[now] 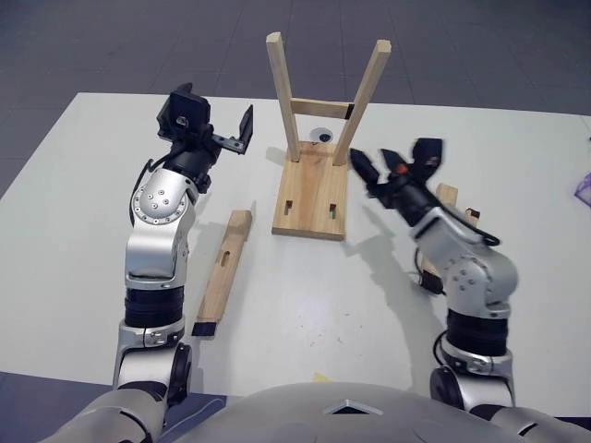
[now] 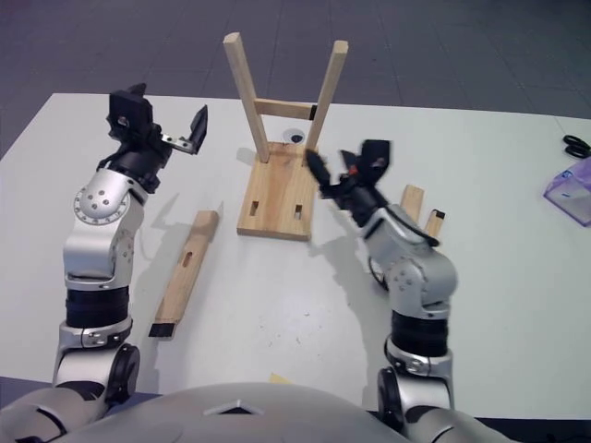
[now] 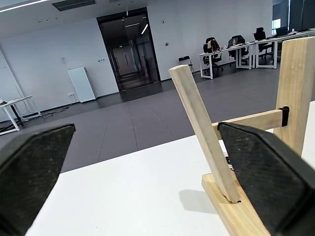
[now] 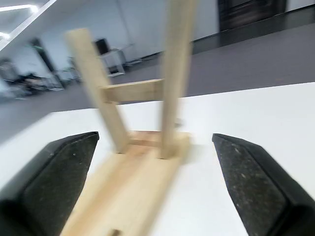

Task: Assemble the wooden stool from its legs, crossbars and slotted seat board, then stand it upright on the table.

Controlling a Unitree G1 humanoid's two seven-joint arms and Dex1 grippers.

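From where I stand, the stool is half built. The slotted seat board (image 1: 311, 198) lies flat in the middle of the table (image 1: 92, 185). Two legs (image 1: 282, 92) stand up out of its far end, joined by a crossbar (image 1: 320, 109). The two slots at the board's near end are empty.

A loose leg (image 1: 224, 263) with a slot in it lies flat to the left of the board, near it but not touching. More wooden pieces (image 1: 449, 196) lie to the right, partly hidden behind the right arm.

Both claws are released and carry nothing. The left gripper (image 1: 217, 127) hangs above the table left of the standing legs, and the right gripper (image 1: 395, 159) hangs just right of the board's far end.

I'd say the second pair of legs is the step in hand. Next, one claw has to go down to a loose leg, close on it, turn it upright and seat its end squarely in an empty near slot, probably while the other claw steadies the board.
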